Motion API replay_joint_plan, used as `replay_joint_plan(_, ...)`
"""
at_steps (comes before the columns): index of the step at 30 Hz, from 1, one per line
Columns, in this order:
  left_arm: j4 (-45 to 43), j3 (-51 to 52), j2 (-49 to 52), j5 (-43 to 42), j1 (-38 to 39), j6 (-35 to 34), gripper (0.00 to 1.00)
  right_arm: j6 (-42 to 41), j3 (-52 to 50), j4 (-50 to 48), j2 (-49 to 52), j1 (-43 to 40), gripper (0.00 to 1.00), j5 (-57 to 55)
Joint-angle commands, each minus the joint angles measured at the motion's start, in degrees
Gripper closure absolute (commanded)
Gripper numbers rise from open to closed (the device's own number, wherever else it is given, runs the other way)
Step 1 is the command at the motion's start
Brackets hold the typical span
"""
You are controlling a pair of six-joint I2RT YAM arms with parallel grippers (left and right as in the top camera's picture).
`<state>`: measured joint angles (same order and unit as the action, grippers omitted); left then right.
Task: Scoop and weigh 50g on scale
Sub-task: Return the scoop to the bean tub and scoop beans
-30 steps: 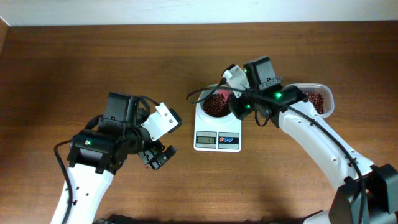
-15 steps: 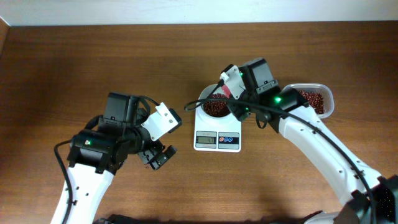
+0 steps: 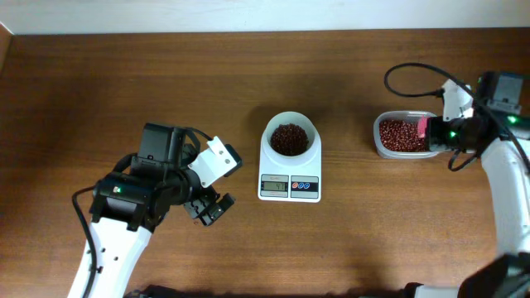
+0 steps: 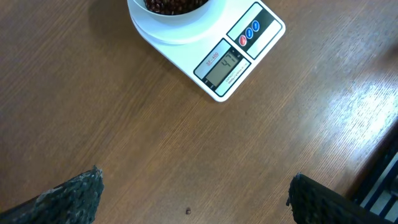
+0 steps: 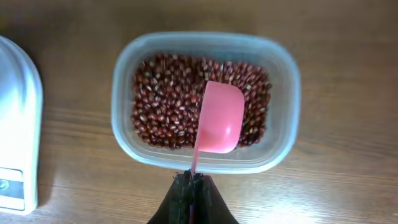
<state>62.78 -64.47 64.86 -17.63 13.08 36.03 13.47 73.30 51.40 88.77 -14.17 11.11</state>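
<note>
Brown wooden desk (image 3: pixel 124 83), scale (image 3: pixel 290 187) sat near its middle bearing a white bowl (image 3: pixel 268 142) of beans (image 3: pixel 290 138), left gripper (image 3: pixel 212 208) spread wide and empty, right gripper (image 5: pixel 192 182) clamped on a pink scoop (image 5: pixel 221 118) over the bean tub (image 5: pixel 123 71) near the right edge.

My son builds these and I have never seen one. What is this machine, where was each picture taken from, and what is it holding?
These are two robot arms at a wooden table, each ending in a two-finger claw. The wide picture looks down from above. The other two come from a camera on each wrist. In the middle sits a scale with a white bowl of red beans on it. To the right is a clear tub of more beans. The left claw is open and empty, near the scale. The right claw is shut on the handle of a pink scoop, above the tub.
</note>
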Motion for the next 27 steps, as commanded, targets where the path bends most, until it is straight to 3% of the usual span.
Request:
replay_joint_plan(1,-0.1,-1.2,-0.6,-0.8,-0.2,0.9,0.01,-0.4,-0.8,-0.3,4.8,-0.1,0.96,1.2)
replay_joint_plan(14,-0.1,-1.2,-0.6,-0.8,-0.2,0.9,0.01,-0.4,-0.8,-3.4,10.3,-0.9,0.96,10.9)
replay_joint_plan(27,-0.1,-1.2,-0.6,-0.8,-0.2,0.9,0.01,0.1,-0.8,0.7,10.3,-17.8,0.96,36.9)
